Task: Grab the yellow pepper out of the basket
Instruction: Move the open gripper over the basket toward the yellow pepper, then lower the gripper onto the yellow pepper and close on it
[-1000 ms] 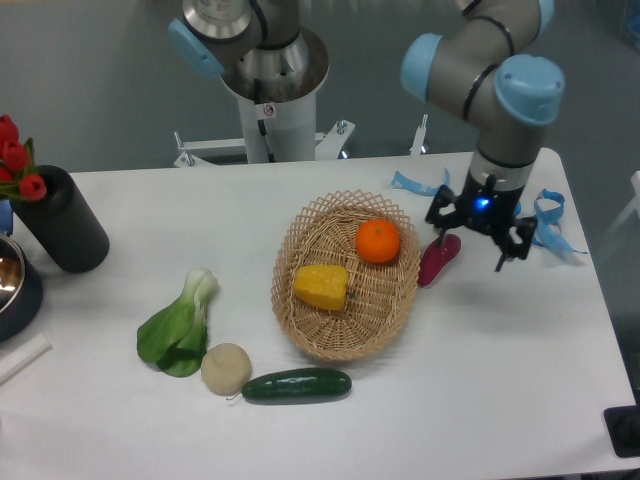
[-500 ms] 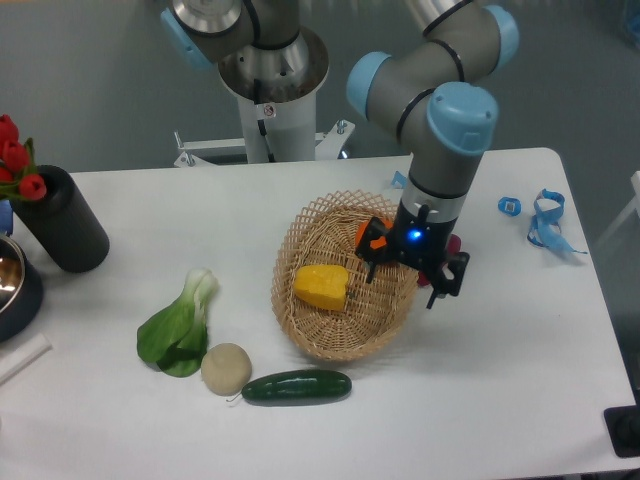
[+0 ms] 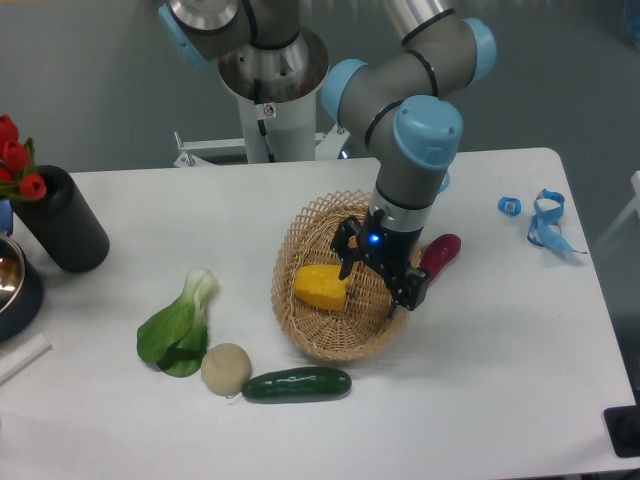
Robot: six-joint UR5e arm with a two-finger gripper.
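Yellow pepper [image 3: 321,286]: lying in basket [image 3: 300,318], not yet grasped. Tool [image 3: 378,276]: spread wide, empty, just beside it; descent, grasp and lift remaining.

The white table [image 3: 480,400] holds many things. A woven basket [image 3: 300,310] sits near the middle. In front of it lies a dark green cucumber [image 3: 296,385], with a pale round vegetable [image 3: 226,368] and a leafy green [image 3: 178,325] to its left. A purple-red vegetable [image 3: 439,256] lies just right of the basket. A black cylinder [image 3: 60,220] stands far left, and blue ribbon [image 3: 546,220] lies far right.
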